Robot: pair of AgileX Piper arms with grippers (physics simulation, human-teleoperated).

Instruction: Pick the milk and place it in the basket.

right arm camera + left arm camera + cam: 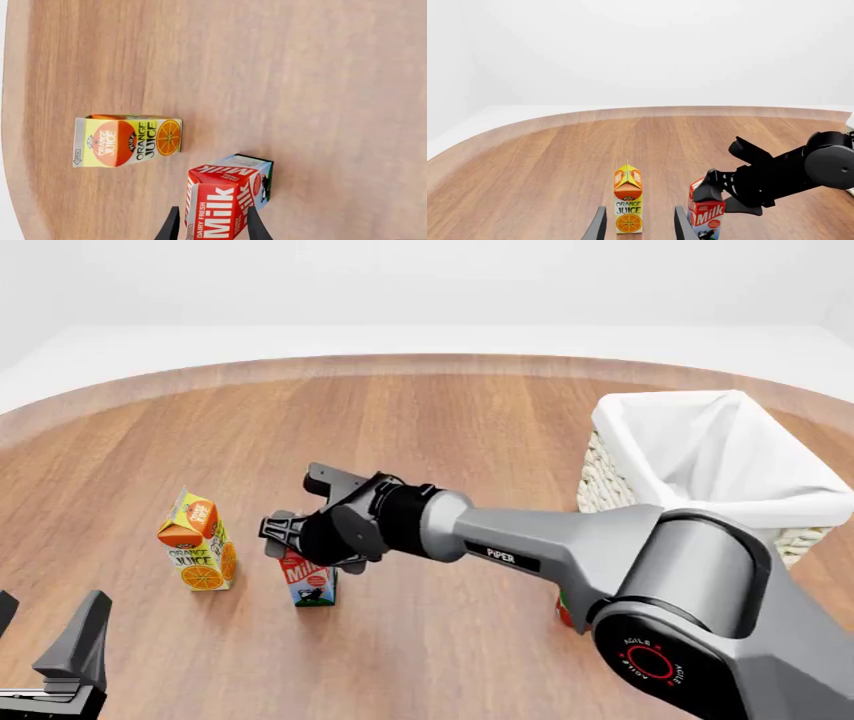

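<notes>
Left wrist view: the milk (706, 214) stood upright on the table (547, 165), just beside an orange juice carton (628, 200); the right gripper (718, 192) sat at the milk's top. The left gripper (639, 225) was spread, holding nothing, w/ the juice framed between its fingers.

Front view: the basket (707, 455) stood well apart at the right, no carton seen in it. Arm read "PIPER".

Right wrist view: fingers spread either side of the milk; contact unclear, not lifted. Labels: "DAIRY FRESH Milk", "ORANGE JUICE". Grasp, lift, carry and drop all appeared left to do.
</notes>
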